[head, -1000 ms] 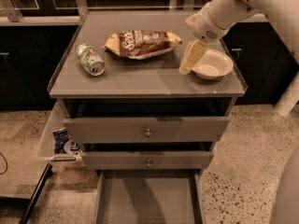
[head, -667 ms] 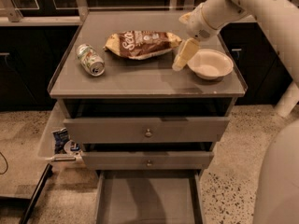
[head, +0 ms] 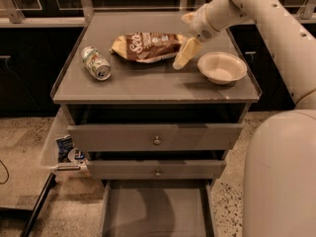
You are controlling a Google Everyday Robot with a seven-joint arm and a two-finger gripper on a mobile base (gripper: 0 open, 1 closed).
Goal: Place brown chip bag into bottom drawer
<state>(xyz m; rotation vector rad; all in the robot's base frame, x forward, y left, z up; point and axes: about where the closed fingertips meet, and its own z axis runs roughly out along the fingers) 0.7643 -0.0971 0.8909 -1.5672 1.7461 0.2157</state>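
Gripper (head: 183, 57) is hovering upper centre, just right of brown chip bag (head: 145, 46) on bench (head: 148, 85); jaws: can't tell. Approach step, prob.; next is needing a grasp, then bottom drawer (head: 155, 216).

Gripper (head: 179, 61) between brown chip bag (head: 147, 46), bowl (head: 222, 67); bottom drawer (head: 155, 212) open.

The gripper (head: 180, 60) hangs over the cabinet top (head: 148, 85), between the bowl (head: 222, 67) and the brown chip bag (head: 145, 46), and hides the bag's right end. The bottom drawer (head: 155, 209) is cut off by the lower edge. The arm (head: 276, 23) runs off the right edge. The can's (head: 96, 63) label is too blurred to read.
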